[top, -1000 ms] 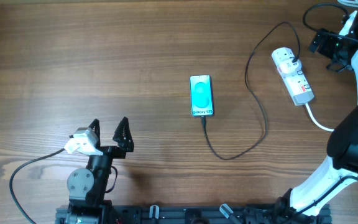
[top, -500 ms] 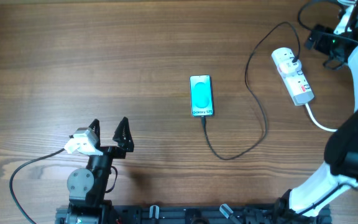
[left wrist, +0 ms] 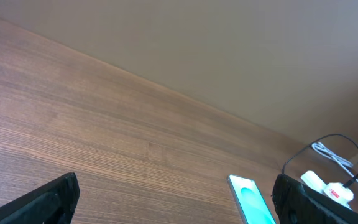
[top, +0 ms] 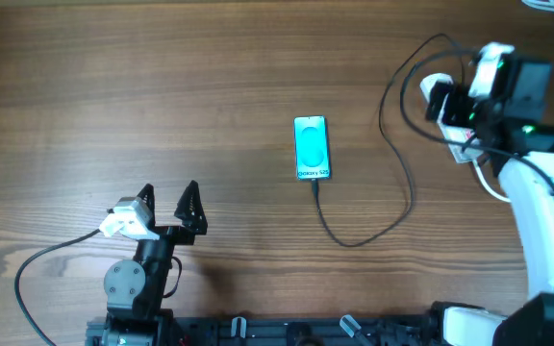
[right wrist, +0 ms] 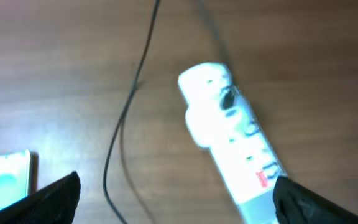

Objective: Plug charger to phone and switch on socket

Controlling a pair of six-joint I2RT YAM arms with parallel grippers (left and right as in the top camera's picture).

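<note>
The phone (top: 313,147) lies flat mid-table with its teal screen up; it also shows in the left wrist view (left wrist: 250,200) and the right wrist view (right wrist: 5,177). The charger (top: 404,183), a thin black cable, ends at the phone's bottom edge and loops right and up to the socket (right wrist: 229,124). I cannot tell whether its tip is seated in the phone. My right gripper (top: 460,115) hovers open over the socket (top: 435,87) and hides most of it. A red switch (right wrist: 263,177) shows near its grey end. My left gripper (top: 168,197) stands open at the front left, far from the phone.
A thick white cord (top: 493,187) runs from the socket's near end off to the right. A black cable (top: 37,259) curls from the left arm at the front left. Bare wooden tabletop (top: 162,86) lies to the left and behind the phone.
My right arm has swung in from the far right corner and its gripper now sits over the socket. The left arm, phone and cable have not moved.
</note>
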